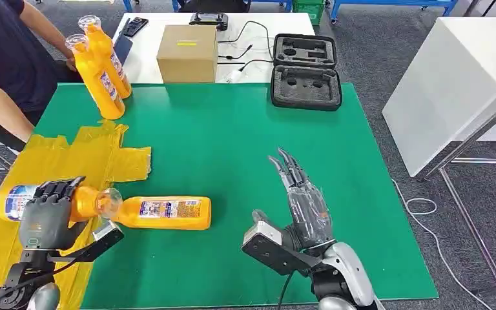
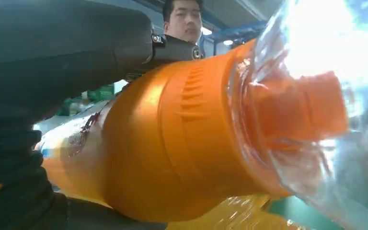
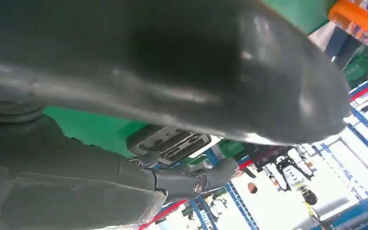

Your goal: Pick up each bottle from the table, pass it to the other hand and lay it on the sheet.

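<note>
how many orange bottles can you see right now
4. One is gripped by the left hand over the yellow sheet; one lies on the green mat beside it; two stand at the far left corner.

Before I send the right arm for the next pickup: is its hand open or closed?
Open. The right hand hovers over the green mat, fingers stretched out straight, nothing in it.

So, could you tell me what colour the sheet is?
Yellow; the sheet shows best in the head view.
</note>
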Robot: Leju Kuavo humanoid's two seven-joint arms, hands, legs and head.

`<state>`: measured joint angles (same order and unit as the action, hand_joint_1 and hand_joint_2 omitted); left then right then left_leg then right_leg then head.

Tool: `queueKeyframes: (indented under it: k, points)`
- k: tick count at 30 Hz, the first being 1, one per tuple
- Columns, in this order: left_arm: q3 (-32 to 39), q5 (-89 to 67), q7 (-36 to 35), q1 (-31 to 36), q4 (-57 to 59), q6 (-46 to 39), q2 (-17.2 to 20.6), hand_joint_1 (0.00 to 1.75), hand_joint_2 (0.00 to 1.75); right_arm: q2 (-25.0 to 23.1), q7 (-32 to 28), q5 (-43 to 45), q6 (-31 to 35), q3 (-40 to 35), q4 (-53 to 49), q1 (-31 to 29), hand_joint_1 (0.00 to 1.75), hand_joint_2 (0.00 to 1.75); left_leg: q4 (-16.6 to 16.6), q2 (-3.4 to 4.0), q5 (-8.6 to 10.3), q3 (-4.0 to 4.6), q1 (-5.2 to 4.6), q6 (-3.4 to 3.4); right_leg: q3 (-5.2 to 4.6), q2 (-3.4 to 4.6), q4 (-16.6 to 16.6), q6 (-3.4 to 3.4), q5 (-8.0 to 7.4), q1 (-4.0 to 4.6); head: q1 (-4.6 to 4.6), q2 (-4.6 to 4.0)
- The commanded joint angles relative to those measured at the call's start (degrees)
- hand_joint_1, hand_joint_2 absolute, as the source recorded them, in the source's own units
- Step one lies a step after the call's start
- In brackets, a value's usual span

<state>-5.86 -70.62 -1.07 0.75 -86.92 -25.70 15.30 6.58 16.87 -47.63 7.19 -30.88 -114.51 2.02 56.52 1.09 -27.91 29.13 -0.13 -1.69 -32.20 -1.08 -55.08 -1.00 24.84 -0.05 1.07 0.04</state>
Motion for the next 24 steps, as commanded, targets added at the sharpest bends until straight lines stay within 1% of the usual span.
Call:
queueKeyframes:
  k: [1, 4, 6, 8, 9, 10, 12, 15, 18, 21, 22, 23, 24]
  points:
    - [-3.6, -2.75, -1.36, 9.76, 14.82, 1.58, -5.04, 1.75, 1.75, 3.08, -0.52, 0.87, -0.33, -3.11, 0.1, -1.51, 0.0, 0.0, -0.09, -0.31, 0.06, -0.11, -0.03, 0.09, 0.17, -0.18, 0.07, 0.0, 0.03, -0.05, 0.02, 0.0]
    - [-5.59, -3.05, -1.69, 15.51, 19.94, 2.76, -6.85, 1.75, 1.75, 2.37, 0.72, 1.4, -0.75, -2.75, -0.17, -2.41, 0.0, 0.0, -0.07, -0.45, 0.09, -0.08, -0.05, 0.11, 0.19, -0.28, 0.05, -0.01, 0.03, -0.07, 0.02, 0.0]
    - [-5.98, -2.81, -1.96, 16.02, 20.7, 2.98, -7.24, 1.75, 1.75, 2.69, 0.98, 1.65, -0.85, -2.35, 0.16, -1.8, 0.0, 0.0, -0.03, -0.53, 0.11, -0.03, -0.07, 0.09, 0.16, -0.37, 0.02, -0.01, 0.03, -0.07, 0.02, 0.0]
    - [-5.88, -2.26, -2.13, 14.41, 19.76, 2.68, -6.88, 1.75, 1.75, 2.89, 0.71, 1.68, -0.46, -1.88, 0.64, -0.8, 0.0, 0.0, -0.05, -0.19, 0.1, -0.04, -0.09, -0.03, 0.11, -0.12, 0.05, -0.09, -0.06, -0.05, 0.02, 0.0]
    - [-5.83, -2.12, -2.11, 13.83, 19.49, 2.41, -6.76, 1.75, 1.75, 2.95, 0.51, 1.67, -0.28, -1.85, 0.73, -0.63, 0.0, 0.0, -0.12, -0.34, 0.11, -0.16, -0.12, 0.08, 0.24, -0.13, 0.09, -0.08, -0.04, -0.1, 0.02, 0.0]
    - [-5.73, -2.09, -2.13, 13.57, 19.44, 2.29, -6.59, 1.75, 1.75, 2.97, 0.51, 1.66, -0.26, -1.83, 0.79, -0.59, 0.0, 0.0, -0.09, -0.14, 0.09, -0.11, -0.11, -0.03, 0.17, -0.01, 0.07, -0.12, -0.07, -0.06, 0.02, 0.0]
    - [-5.42, -1.6, -2.12, 11.09, 17.04, 1.71, -6.28, 1.75, 1.75, 2.32, 0.51, 1.62, 0.18, -1.18, 1.53, -0.6, 0.0, 0.0, -0.1, -0.08, 0.07, -0.13, -0.15, -0.01, 0.16, 0.03, 0.06, -0.12, -0.06, -0.09, 0.0, 0.0]
    - [-4.41, -2.99, -2.09, 4.9, 11.17, -0.23, -5.86, 1.75, 1.75, 1.86, 0.42, 1.45, 0.86, -0.48, 3.0, -0.67, 0.0, 0.0, -0.08, 0.04, 0.06, -0.1, -0.13, -0.05, 0.11, 0.1, 0.06, -0.12, -0.07, -0.06, 0.02, 0.0]
    - [-3.58, -3.26, -1.78, 0.78, 7.05, -0.99, -5.37, 1.75, 1.75, 1.64, 0.15, 1.35, 0.79, -0.55, 4.23, -0.77, 0.0, 0.0, -0.14, 0.15, 0.0, -0.25, -0.14, 0.02, 0.2, 0.29, 0.09, -0.11, -0.05, -0.08, 0.0, 0.0]
    - [-3.85, -3.25, -1.47, -0.04, 6.48, -1.05, -4.87, 1.75, 1.75, 2.19, -0.3, 1.65, 0.47, -1.18, 5.22, -1.11, 0.0, 0.0, -0.06, 0.08, 0.04, -0.05, -0.12, -0.03, 0.04, 0.18, 0.05, -0.11, -0.08, -0.05, 0.0, 0.0]
    - [-4.15, -3.32, -1.42, 0.05, 6.66, -1.0, -4.8, 1.1, 1.75, 2.39, -0.48, 1.82, 0.54, -1.32, 5.52, -1.12, 0.0, 0.0, -0.08, 0.04, 0.04, -0.09, -0.11, 0.01, 0.09, 0.18, 0.07, -0.1, -0.07, -0.05, 0.02, 0.0]
    - [-4.75, -4.45, -1.37, 0.45, 7.0, -0.77, -4.62, 0.0, 1.75, 2.65, -0.61, 1.93, 0.63, -1.41, 5.7, -1.0, 0.0, 0.0, -0.06, 0.0, 0.07, -0.02, -0.11, -0.01, 0.03, 0.1, 0.06, -0.11, -0.08, -0.04, 0.0, 0.0]
    - [-5.52, -5.58, -1.55, 1.24, 7.58, 0.22, -4.65, 0.0, 1.75, 2.86, -0.69, 2.1, 0.88, -1.41, 5.7, -0.73, 0.0, 0.0, -0.08, -0.04, 0.07, -0.08, -0.13, 0.03, 0.09, 0.1, 0.06, -0.1, -0.07, -0.06, 0.02, 0.0]
